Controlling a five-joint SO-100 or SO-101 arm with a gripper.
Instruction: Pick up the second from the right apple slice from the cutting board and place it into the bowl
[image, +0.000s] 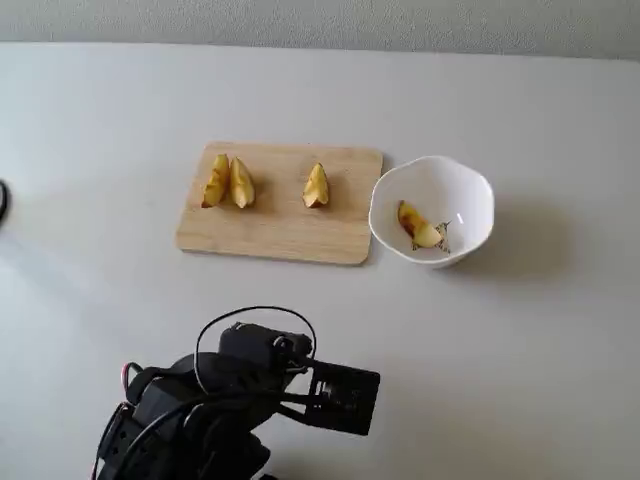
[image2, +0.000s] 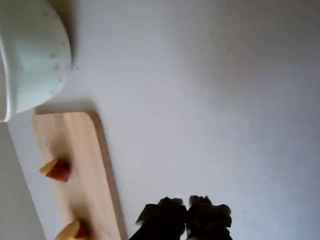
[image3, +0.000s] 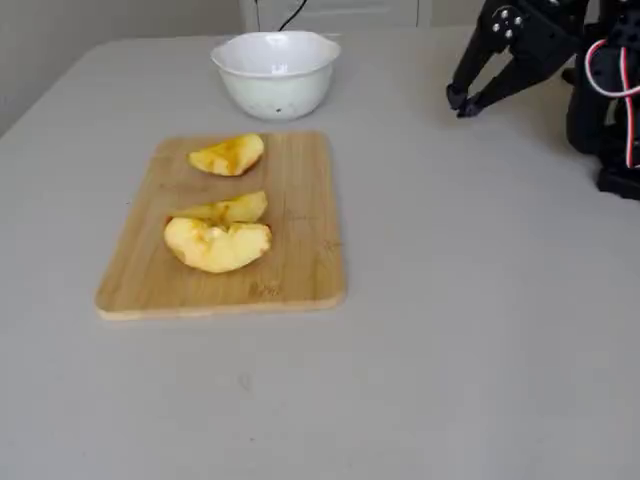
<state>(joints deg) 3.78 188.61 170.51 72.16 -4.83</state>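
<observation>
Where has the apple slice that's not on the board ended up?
In a fixed view, that apple slice lies inside the white bowl, just right of the cutting board.

A pale grey table (image: 520, 380) carries a light-wood cutting board (image: 280, 235), its grain a warm tan in both fixed views. Three apple wedges on the board show pale yellow flesh; the lone wedge (image: 316, 186) near the board's right edge in a fixed view has an orange-brown tinge, and its skin edge reads reddish-orange in the wrist view (image2: 56, 169). The white bowl (image: 470, 195) holds another yellow wedge (image: 419, 226) with a reddish edge, beside a small dark drawing. The gripper (image3: 461, 101) is black.
</observation>
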